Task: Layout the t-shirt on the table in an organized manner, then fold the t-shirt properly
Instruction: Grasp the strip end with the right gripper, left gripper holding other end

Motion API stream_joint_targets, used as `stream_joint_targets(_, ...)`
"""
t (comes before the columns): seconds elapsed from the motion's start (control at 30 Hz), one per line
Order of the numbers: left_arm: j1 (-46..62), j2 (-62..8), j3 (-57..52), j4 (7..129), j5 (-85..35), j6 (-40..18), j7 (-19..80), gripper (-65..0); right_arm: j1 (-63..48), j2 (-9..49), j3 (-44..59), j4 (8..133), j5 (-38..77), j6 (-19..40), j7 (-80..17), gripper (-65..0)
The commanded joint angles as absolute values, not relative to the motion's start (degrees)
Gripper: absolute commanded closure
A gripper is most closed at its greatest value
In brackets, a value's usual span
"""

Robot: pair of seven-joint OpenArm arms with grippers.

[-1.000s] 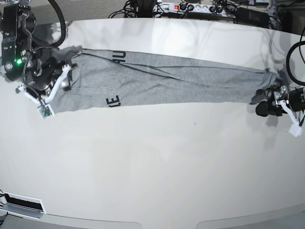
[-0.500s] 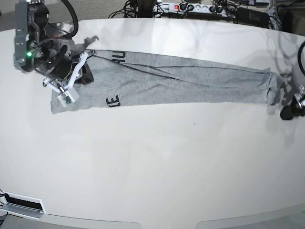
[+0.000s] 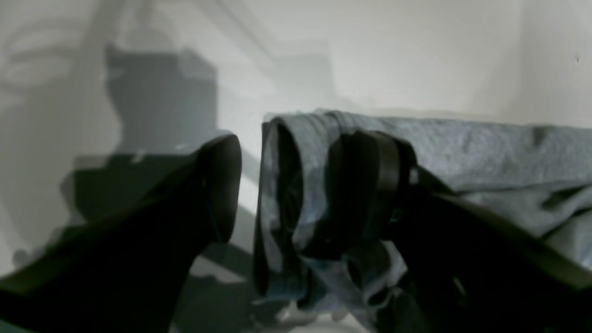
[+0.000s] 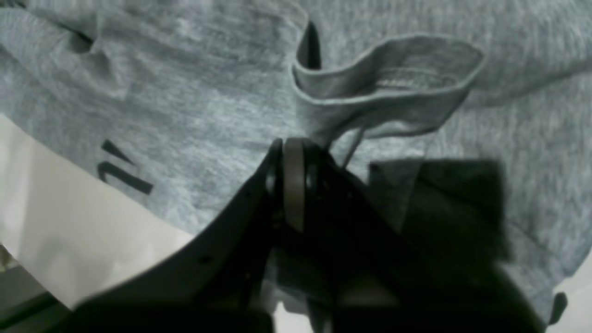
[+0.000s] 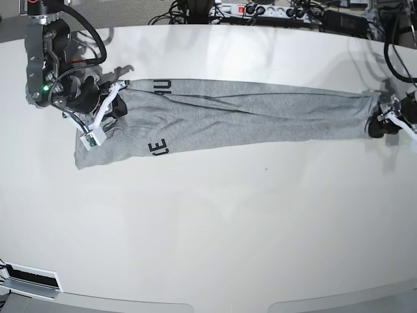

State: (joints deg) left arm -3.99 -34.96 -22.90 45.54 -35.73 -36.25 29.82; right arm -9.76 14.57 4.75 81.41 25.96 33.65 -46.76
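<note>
T-shirt (image 5: 247,114) lies in a long band across the glossy white table (image 5: 208,228), cables at twelve o'clock beyond. Only the wrist views show the grips: the right gripper (image 4: 293,159) pinches a sleeve fold; the left gripper (image 3: 307,185) is spread, one finger against bunched cloth.

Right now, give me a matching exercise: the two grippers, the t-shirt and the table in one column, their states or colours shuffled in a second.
Things:
1. left gripper
2. right gripper
3. t-shirt
4. table

States:
A. glossy white
B. pinched shut on a grey fabric edge
C. jaws open around a bunched shirt end
D. stretched out in a long grey band

Pairs: 1-C, 2-B, 3-D, 4-A
</note>
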Motion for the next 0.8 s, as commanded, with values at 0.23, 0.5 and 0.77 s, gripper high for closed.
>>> stream_joint_targets(0.23,-4.56,-34.00,-22.37,44.56,-38.44,-40.00,33.74,-37.7,-9.63,15.11,4.91,81.91,25.93,33.67,-48.01,0.0)
stream_joint_targets(0.5,-4.67,-35.22,-14.81,44.62,-47.11,-40.00,39.07,-29.5,-8.51,15.14,4.91,81.91,27.16,33.69,-48.03,0.0)
stream_joint_targets(0.77,-7.25,-38.54,-14.70,44.64,-47.09,-40.00,39.51,0.0,-6.61,15.11,4.91,82.02,27.24,36.27,-48.66,0.0)
